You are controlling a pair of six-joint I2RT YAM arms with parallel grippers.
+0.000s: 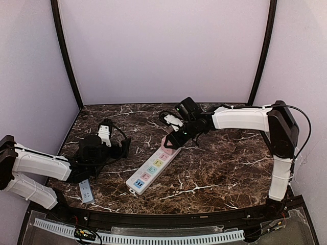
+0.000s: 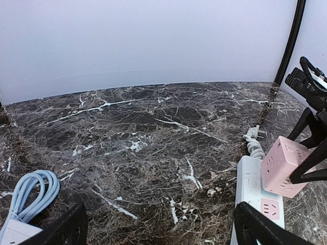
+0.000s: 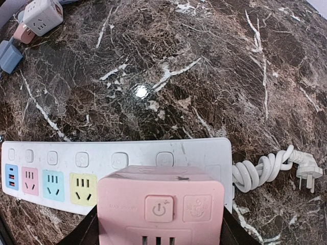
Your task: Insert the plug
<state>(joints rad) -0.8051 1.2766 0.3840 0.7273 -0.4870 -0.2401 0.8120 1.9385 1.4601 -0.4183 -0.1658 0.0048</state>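
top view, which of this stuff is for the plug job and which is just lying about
For the job: pink cube plug in the right gripper; white power strip.
Lying about: small blue strip; light blue cable; white cube; left gripper, open and idle.

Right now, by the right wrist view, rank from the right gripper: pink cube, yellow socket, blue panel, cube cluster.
1. pink cube, gripped
2. yellow socket, left on strip
3. blue panel, strip's left end
4. cube cluster, far top-left
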